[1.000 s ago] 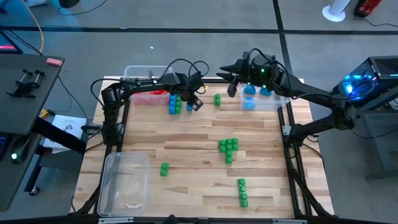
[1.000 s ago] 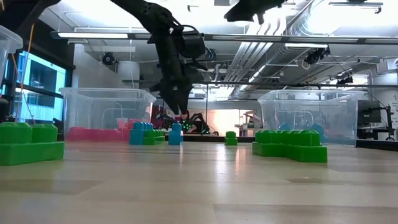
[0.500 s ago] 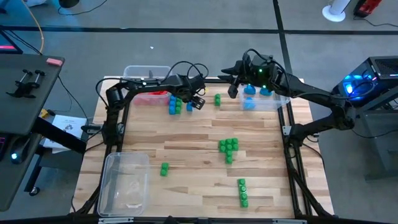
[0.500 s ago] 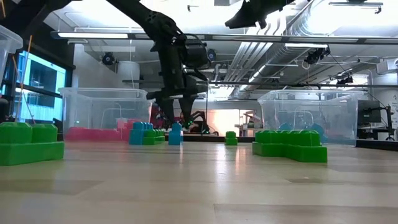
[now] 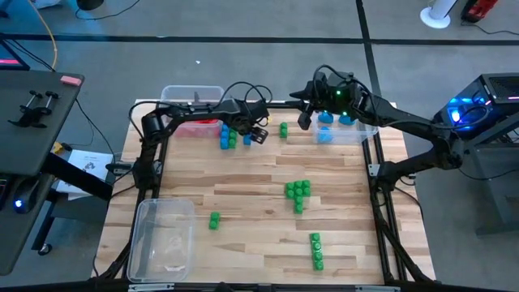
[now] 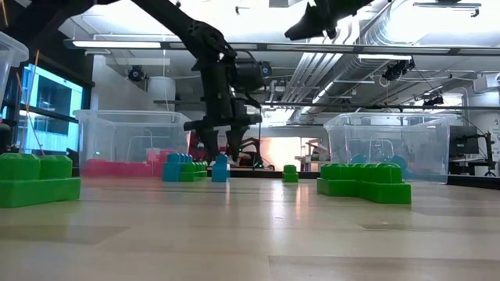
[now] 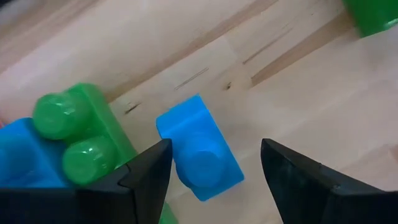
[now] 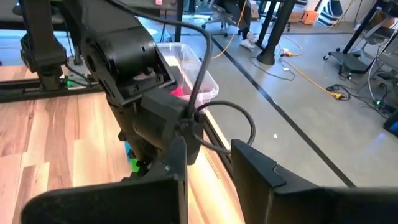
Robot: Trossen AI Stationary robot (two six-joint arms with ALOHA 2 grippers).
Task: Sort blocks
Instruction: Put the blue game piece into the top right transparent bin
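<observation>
My left gripper (image 5: 250,136) (image 7: 214,152) points down at the table's far left, open, over a single blue block (image 7: 200,151) (image 6: 221,168) that stands stud up on the wood. One fingertip is on either side of the block's top, and I see no contact. A joined blue and green cluster (image 5: 228,138) (image 7: 74,134) lies just beside it. My right gripper (image 5: 303,118) (image 8: 208,146) hangs high near the far right bin (image 5: 349,134), a little open with nothing between its fingers.
The far right bin holds blue blocks (image 5: 326,128). The far left bin (image 5: 193,99) holds red ones. An empty clear bin (image 5: 162,239) lies at the near left. Green blocks lie at mid table (image 5: 298,193), near right (image 5: 316,250), near left (image 5: 214,220) and far centre (image 5: 284,129).
My left gripper has come down over the single blue block, rolled a little about its own axis, and opened wider from about a third open. The block has stayed in place.
</observation>
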